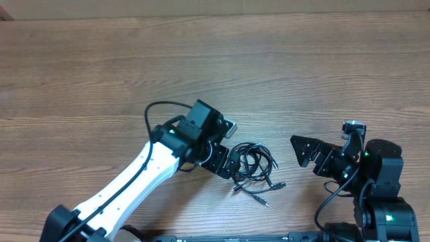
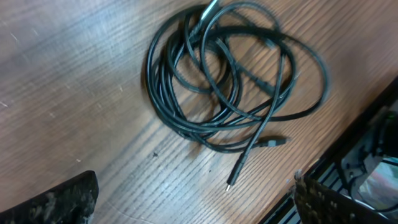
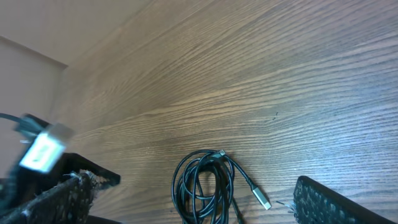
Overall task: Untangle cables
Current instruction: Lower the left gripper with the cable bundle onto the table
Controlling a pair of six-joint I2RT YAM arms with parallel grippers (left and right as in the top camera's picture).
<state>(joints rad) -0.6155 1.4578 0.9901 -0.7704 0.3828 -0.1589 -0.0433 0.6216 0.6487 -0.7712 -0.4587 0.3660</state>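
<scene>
Sprawling cables (image 2: pixel 166 112) near table edge (image 2: pixel 339 134)

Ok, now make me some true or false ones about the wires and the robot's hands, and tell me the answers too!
1. The cables lie in one loopy pile on the wooden table. True.
2. The right gripper is holding a cable. False: it is open and empty, off to one side of the pile.
3. The left gripper is open, right beside the pile. True.
4. The cables are white. False: they are black, with small plugs at the ends.
</scene>
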